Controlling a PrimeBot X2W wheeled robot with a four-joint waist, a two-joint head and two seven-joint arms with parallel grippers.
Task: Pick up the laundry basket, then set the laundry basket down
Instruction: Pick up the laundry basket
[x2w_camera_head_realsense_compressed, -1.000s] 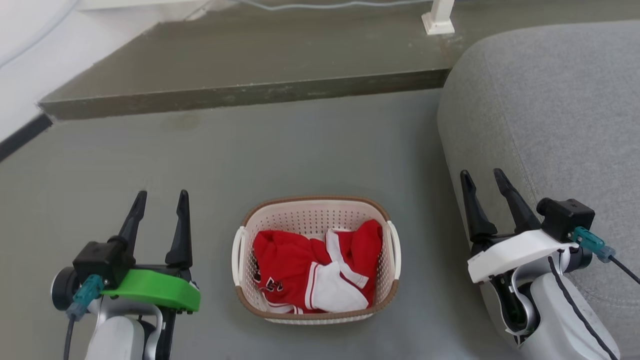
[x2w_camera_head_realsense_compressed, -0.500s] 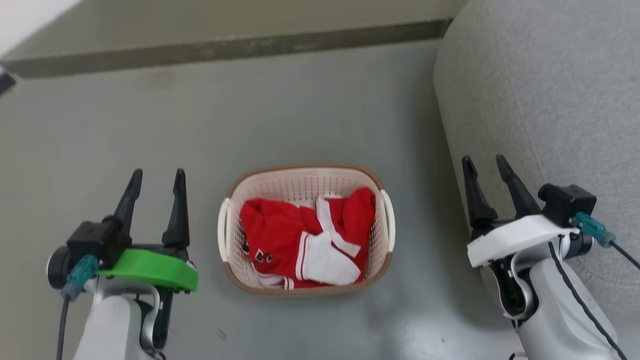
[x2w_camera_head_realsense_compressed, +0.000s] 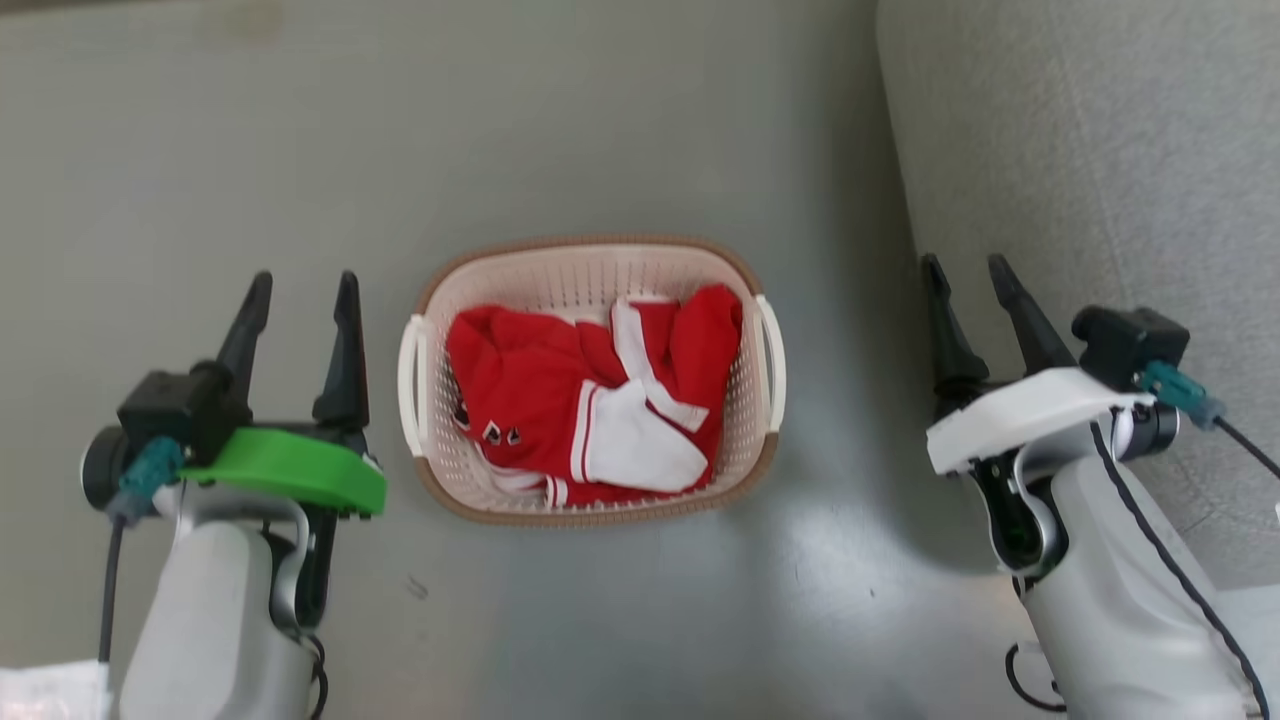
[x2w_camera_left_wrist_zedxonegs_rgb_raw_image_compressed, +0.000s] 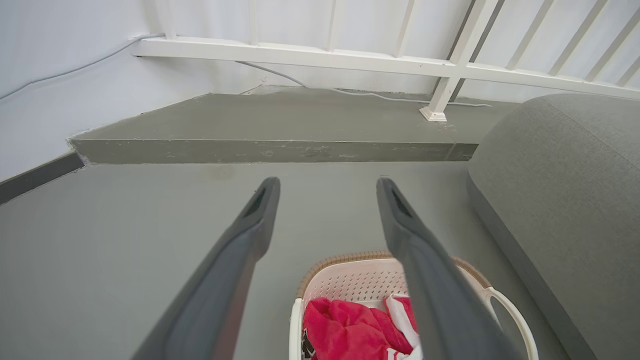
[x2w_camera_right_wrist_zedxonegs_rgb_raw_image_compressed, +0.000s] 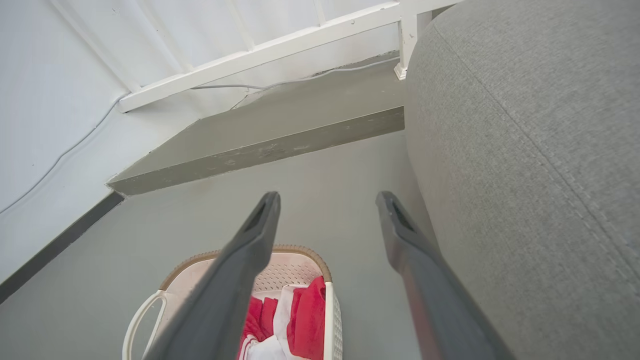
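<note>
The laundry basket (x2w_camera_head_realsense_compressed: 580, 258) stands on the grey floor between my arms: cream-white, perforated walls, brown rim, white handles on both sides, red and white clothes inside. My left gripper (x2w_camera_head_realsense_compressed: 303, 289) hovers open just left of its left handle, apart from it. My right gripper (x2w_camera_head_realsense_compressed: 968, 271) is open further off to the right, close against the sofa. In the left wrist view the basket (x2w_camera_left_wrist_zedxonegs_rgb_raw_image_compressed: 350, 272) lies below and right of the left gripper (x2w_camera_left_wrist_zedxonegs_rgb_raw_image_compressed: 327, 186). In the right wrist view the basket (x2w_camera_right_wrist_zedxonegs_rgb_raw_image_compressed: 300, 257) lies below and left of the right gripper (x2w_camera_right_wrist_zedxonegs_rgb_raw_image_compressed: 327, 200).
A grey sofa (x2w_camera_head_realsense_compressed: 1100, 150) fills the right side, close to my right arm. A raised concrete step (x2w_camera_left_wrist_zedxonegs_rgb_raw_image_compressed: 270, 150) with a white railing (x2w_camera_left_wrist_zedxonegs_rgb_raw_image_compressed: 440, 65) and a cable runs beyond the basket. Bare floor (x2w_camera_head_realsense_compressed: 500, 120) lies ahead and to the left.
The head camera has tilted down: the step has slid out of the top and the basket sits higher in view. Both grippers stay open beside the basket, empty.
</note>
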